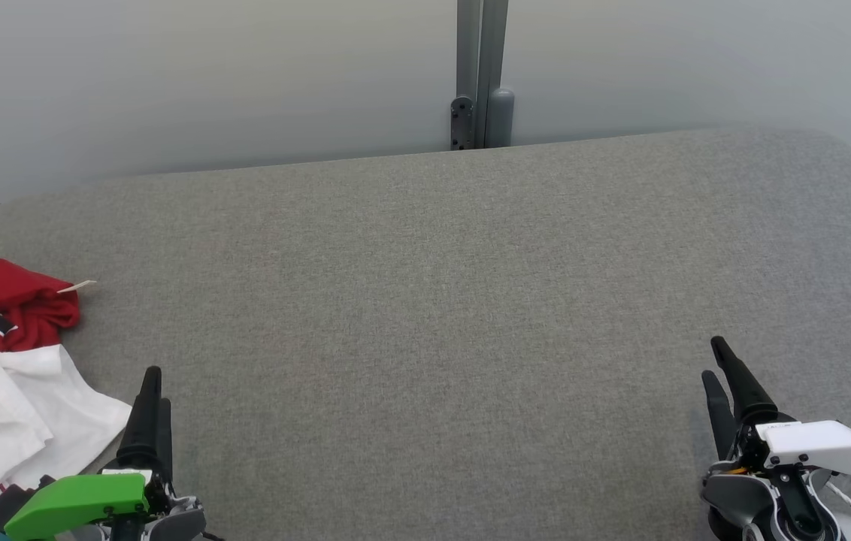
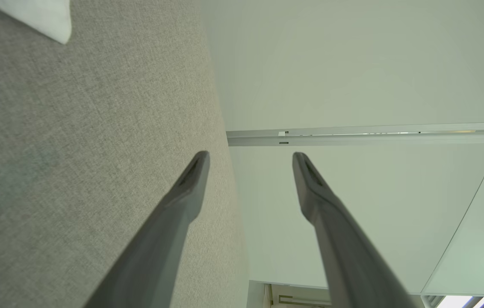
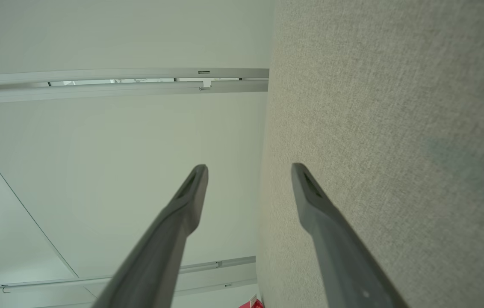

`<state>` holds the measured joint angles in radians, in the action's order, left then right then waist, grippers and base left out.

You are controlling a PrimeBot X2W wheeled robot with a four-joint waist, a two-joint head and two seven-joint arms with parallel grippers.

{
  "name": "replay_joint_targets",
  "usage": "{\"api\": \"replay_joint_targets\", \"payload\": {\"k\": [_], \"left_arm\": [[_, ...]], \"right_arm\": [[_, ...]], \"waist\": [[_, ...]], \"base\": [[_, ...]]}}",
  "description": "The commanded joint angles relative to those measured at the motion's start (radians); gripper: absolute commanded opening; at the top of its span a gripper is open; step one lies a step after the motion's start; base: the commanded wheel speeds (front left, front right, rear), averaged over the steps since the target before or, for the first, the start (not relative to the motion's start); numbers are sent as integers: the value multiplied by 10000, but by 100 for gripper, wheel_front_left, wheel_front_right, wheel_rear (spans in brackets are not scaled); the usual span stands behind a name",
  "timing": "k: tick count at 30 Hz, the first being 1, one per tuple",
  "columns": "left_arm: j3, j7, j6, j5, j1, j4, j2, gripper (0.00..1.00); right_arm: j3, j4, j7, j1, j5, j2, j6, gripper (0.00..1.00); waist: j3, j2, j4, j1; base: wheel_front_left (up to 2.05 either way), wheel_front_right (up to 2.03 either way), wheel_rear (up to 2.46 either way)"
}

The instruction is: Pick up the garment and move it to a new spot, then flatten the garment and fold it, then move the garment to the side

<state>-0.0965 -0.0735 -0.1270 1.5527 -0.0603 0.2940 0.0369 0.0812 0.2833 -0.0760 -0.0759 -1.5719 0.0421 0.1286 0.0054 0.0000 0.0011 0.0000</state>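
Pick-up not begun: my left claw [image 1: 157, 387] and right claw [image 1: 713, 358] stand apart, empty. The garment [image 1: 4, 376] lies crumpled at the left edge of the table [image 1: 425, 300], beside the left claw; next, likely reach over and pinch cloth.

Left tool [image 1: 157, 385] green-cased, right tool [image 1: 713, 358] white-cased, both with long, dark, tapered fingers [image 1: 142, 430]
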Motion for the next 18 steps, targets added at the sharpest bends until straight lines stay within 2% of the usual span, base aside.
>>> {"api": "replay_joint_targets", "payload": {"k": [1, 18], "left_arm": [[2, 116, -18, -360, -233, -132, 47, 100], [-47, 859, -24, -3578, -299, -298, 65, 100]], "right_arm": [[-46, -225, 135, -216, 282, 126, 17, 100], [-290, -551, 877, -350, 3506, 174, 20, 100]], "waist": [[5, 0, 2, 0], [52, 0, 16, 0]], "base": [[0, 0, 0], [0, 0, 0]]}}
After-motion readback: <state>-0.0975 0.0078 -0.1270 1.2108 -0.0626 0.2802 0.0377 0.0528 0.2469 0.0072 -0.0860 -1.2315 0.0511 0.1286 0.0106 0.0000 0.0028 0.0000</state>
